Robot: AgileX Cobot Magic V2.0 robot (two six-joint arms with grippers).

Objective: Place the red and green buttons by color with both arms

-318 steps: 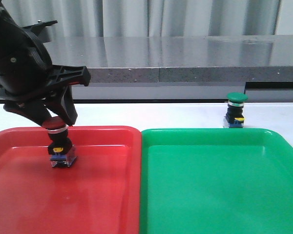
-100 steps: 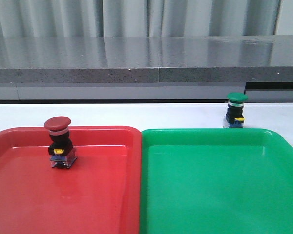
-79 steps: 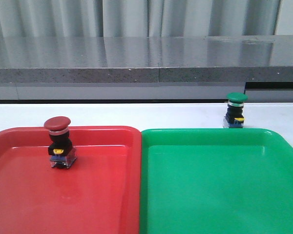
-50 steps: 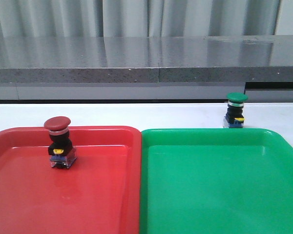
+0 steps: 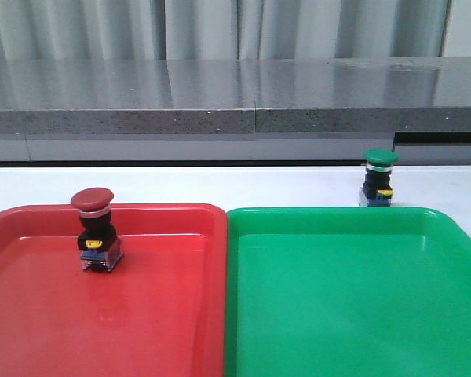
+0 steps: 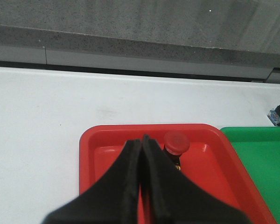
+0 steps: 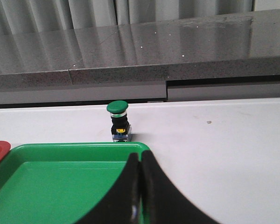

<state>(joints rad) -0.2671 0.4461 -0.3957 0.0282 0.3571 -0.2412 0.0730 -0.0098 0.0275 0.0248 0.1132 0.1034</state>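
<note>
The red button (image 5: 94, 230) stands upright inside the red tray (image 5: 165, 314), near its far left part; in the left wrist view the red button (image 6: 176, 142) shows just past my fingers. The green button (image 5: 378, 179) stands upright on the white table behind the green tray (image 5: 361, 306), and the right wrist view shows the green button (image 7: 118, 120) beyond the green tray's (image 7: 51, 177) far rim. My left gripper (image 6: 142, 140) is shut and empty, drawn back from the red button. My right gripper (image 7: 140, 155) is shut and empty, over the green tray's corner. Neither arm shows in the front view.
The two trays lie side by side at the table's near edge. A grey stone ledge (image 5: 235, 94) runs along the back of the white table (image 5: 243, 184). The red tray's (image 6: 102, 140) far corner has white table beyond it.
Earlier my left gripper held the red button in the red tray; it has let go and withdrawn out of the front view. Over the last second nothing has moved.
</note>
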